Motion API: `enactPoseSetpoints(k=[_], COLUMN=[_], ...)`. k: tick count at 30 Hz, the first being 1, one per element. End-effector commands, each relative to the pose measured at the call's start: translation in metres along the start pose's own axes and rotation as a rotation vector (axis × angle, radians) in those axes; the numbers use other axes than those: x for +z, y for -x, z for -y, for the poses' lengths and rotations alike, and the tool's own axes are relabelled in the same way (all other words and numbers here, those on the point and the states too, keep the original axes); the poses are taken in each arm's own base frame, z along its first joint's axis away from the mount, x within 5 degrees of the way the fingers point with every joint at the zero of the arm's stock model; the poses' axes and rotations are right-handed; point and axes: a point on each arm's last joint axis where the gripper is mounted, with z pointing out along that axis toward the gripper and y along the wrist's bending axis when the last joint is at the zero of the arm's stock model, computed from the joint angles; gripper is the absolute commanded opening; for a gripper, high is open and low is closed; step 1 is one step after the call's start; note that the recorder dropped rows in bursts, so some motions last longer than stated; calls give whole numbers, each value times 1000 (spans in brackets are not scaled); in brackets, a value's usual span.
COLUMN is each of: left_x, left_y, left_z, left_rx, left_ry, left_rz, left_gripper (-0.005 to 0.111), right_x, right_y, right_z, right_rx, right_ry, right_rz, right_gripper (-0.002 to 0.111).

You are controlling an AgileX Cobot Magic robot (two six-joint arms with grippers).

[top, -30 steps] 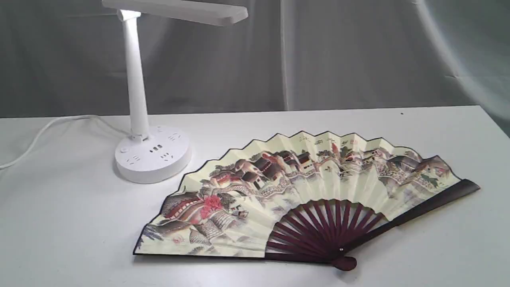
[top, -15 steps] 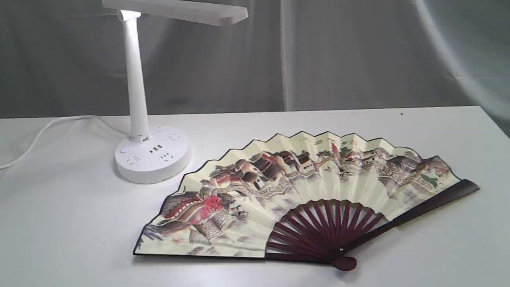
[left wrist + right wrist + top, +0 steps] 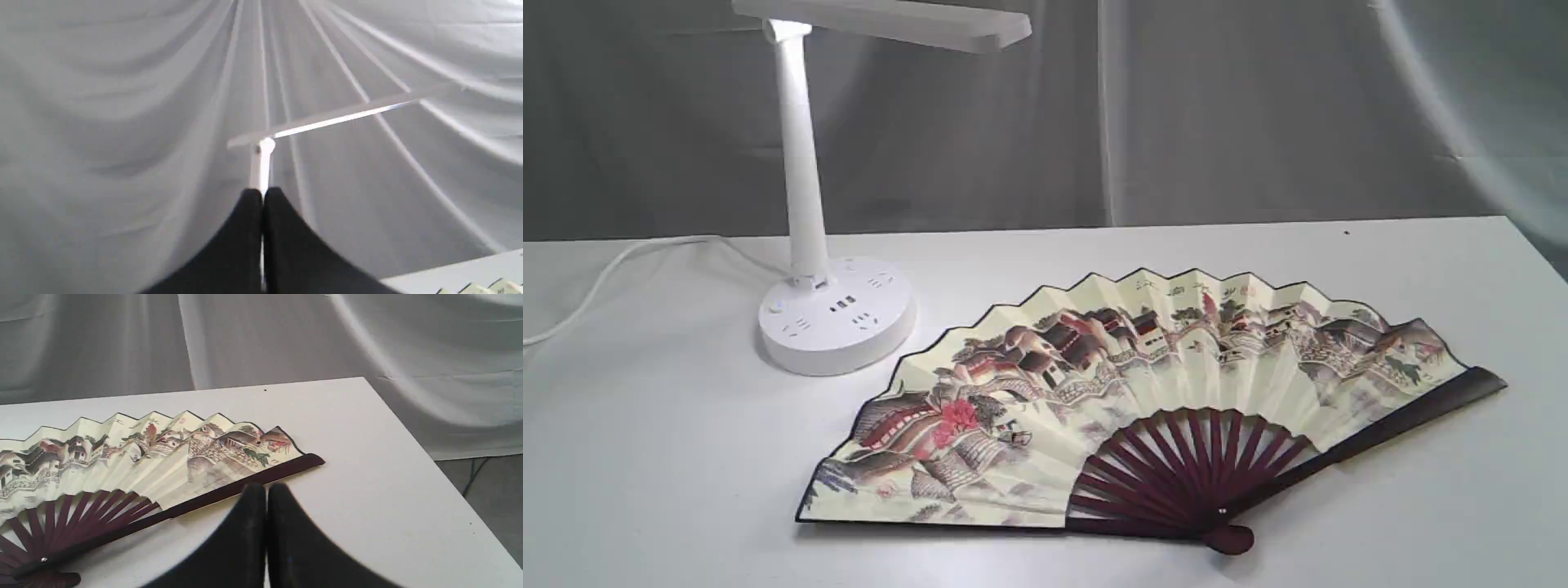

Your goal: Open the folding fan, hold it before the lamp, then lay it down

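The folding fan (image 3: 1143,384) lies fully spread and flat on the white table (image 3: 654,457), painted side up, its maroon pivot toward the front edge. The white lamp (image 3: 805,204) stands behind the fan's left end, its bar head reaching out above. Neither gripper shows in the exterior view. In the left wrist view my left gripper (image 3: 262,196) is shut with nothing in it, pointing at the lamp (image 3: 261,167) from a distance. In the right wrist view my right gripper (image 3: 266,490) is shut and empty, held well back from the fan, high above the table.
A white cable (image 3: 613,269) runs from the lamp's base off the left side. A grey curtain (image 3: 1217,114) hangs behind the table. The table's right edge (image 3: 412,445) drops to the floor, where a dark cable lies.
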Motion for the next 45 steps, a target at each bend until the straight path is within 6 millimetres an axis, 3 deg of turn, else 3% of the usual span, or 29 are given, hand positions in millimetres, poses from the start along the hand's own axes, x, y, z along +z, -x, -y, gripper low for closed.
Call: enactPoseSetpoints(k=[1, 7, 15, 45], left_x=[-8, -25, -38, -37], left_y=[-11, -14, -45, -44], left_z=[-6, -9, -4, -4], left_rx=[-33, -16, -117, -132], left_ry=[81, 160, 140, 145], left_rz=[-96, -138, -488, -470], left_gripper=[0, 0, 0, 0], right_x=[0, 0, 0, 0], right_y=[0, 0, 1, 1], right_z=[0, 0, 0, 0], right_rx=[11, 11, 11, 12], right_ry=[4, 4, 4, 4], right_rz=[15, 15, 15, 15], right_gripper=[0, 0, 0, 0])
